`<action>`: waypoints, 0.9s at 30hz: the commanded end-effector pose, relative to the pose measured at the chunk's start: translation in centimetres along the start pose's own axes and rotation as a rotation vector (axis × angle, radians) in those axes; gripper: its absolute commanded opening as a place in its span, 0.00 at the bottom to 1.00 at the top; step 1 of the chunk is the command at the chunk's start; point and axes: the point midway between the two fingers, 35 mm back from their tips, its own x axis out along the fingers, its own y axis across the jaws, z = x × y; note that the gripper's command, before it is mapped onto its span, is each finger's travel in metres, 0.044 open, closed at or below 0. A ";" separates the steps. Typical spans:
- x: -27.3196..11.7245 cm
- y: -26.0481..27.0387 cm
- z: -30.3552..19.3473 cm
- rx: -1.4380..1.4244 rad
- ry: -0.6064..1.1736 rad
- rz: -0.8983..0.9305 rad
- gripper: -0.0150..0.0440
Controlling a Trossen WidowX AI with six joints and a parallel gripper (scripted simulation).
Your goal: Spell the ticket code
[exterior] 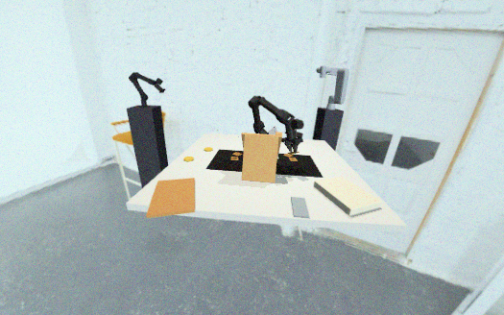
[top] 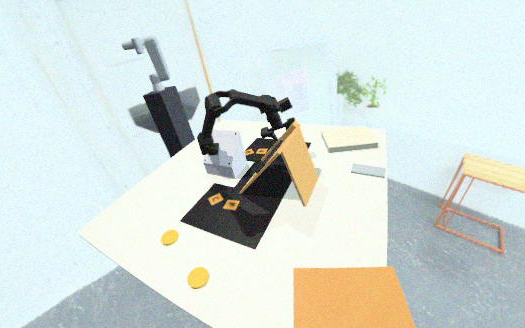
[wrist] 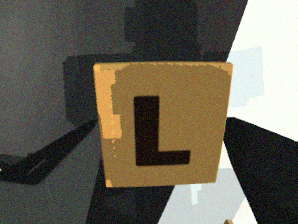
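Note:
My gripper (top: 271, 136) (exterior: 293, 151) (wrist: 162, 128) is shut on the L tile (wrist: 172, 172), an orange square with a black L that looks upright in the wrist view. It is held above the black mat (top: 201, 217) (exterior: 310, 169), beside the board. The orange board (top: 299, 167) (exterior: 260, 160) leans like an easel; the exterior view shows its back, and its rail's letters cannot be read. Two tiles lie on the mat's near part in the top view, one tile (top: 215, 199) beside another (top: 231, 204). Two more (top: 249, 152) (top: 261, 151) lie beyond the board. The ticket's code is not readable.
A pale box (top: 228, 145) stands near the arm's base. Two yellow discs (top: 169, 237) (top: 198, 277) lie on the near side of the mat in the top view. A thick book (top: 349, 139) (exterior: 348, 196), a grey slab (top: 368, 170) (exterior: 300, 206) and an orange sheet (top: 348, 297) (exterior: 172, 197) lie on the counter.

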 end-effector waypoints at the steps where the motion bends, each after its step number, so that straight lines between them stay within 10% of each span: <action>1: -1.7 -0.8 -0.5 0.058 -0.035 -0.052 0.25; 27: -13.6 -4.0 -4.8 0.390 -0.263 -0.392 0.25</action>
